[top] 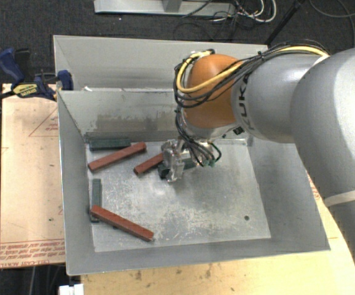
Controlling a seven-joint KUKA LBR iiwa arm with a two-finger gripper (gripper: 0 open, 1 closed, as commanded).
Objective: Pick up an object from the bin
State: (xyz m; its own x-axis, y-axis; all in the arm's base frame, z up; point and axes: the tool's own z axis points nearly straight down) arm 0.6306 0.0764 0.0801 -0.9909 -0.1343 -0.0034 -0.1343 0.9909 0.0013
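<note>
Camera view: jaws sit at the right end of the short reddish-brown bar (148, 165), which runs roughly left-right; can't tell if they're spread.

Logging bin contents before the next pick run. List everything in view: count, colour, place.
bin: 1, grey metal, centre of view.
long bars: 2, red-brown; one slanted at back left, one slanted at front left.
short bar: 1, red-brown, mid-bin, right end at the gripper.
dark bars: 2, grey-green; one along the back wall, left side; one by the left wall, front end next to the front long bar.
gripper: 1, silver, low over mid-bin at the short bar's right end.
arm: 1, silver, reaching in from the right, with orange cover and yellow cables at the wrist.
</note>
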